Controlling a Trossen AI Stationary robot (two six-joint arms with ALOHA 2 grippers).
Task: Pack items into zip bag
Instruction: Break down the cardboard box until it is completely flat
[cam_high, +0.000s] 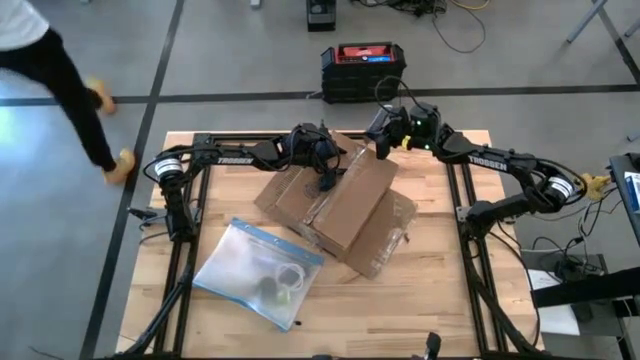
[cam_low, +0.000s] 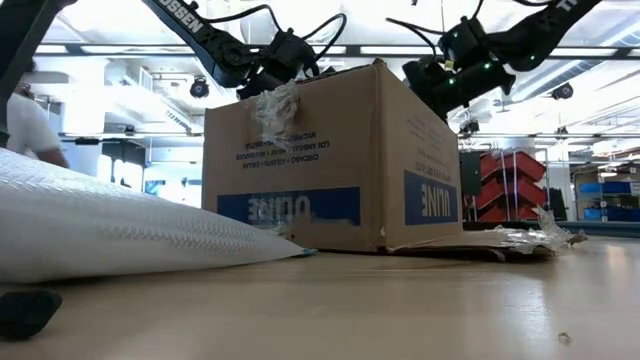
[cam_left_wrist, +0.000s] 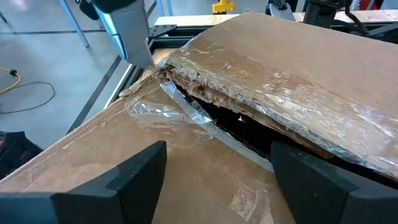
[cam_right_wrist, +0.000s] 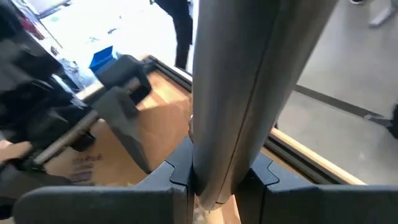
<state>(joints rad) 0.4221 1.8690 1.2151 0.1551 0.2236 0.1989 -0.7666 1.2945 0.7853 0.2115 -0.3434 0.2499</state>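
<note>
The clear zip bag (cam_high: 250, 262) with its blue strip lies flat at the table's near left, with a dark piece (cam_high: 271, 290) and a pale ring (cam_high: 291, 274) showing inside it. A brown cardboard box (cam_high: 330, 200) stands mid-table; its right flap (cam_left_wrist: 292, 68) is raised over a dark slit edged with torn tape. My left gripper (cam_left_wrist: 217, 165) hovers open over the box top, its fingers on either side of the slit. My right gripper (cam_high: 381, 147) is shut on a grey tool near the raised flap's far corner. My right gripper comes slanting down from the table's far right. The tool's end is by the raised flap's far corner (cam_left_wrist: 166, 67), where the tape is torn. The held tool hides the spot in the right wrist view.
Crumpled clear tape (cam_high: 396, 226) lies on the box's flattened flap at the right. A dark piece (cam_low: 25, 310) sits on the table by the low camera. Beyond the far edge stand a black and red case (cam_high: 362, 62) and a walking person (cam_high: 50, 70).
</note>
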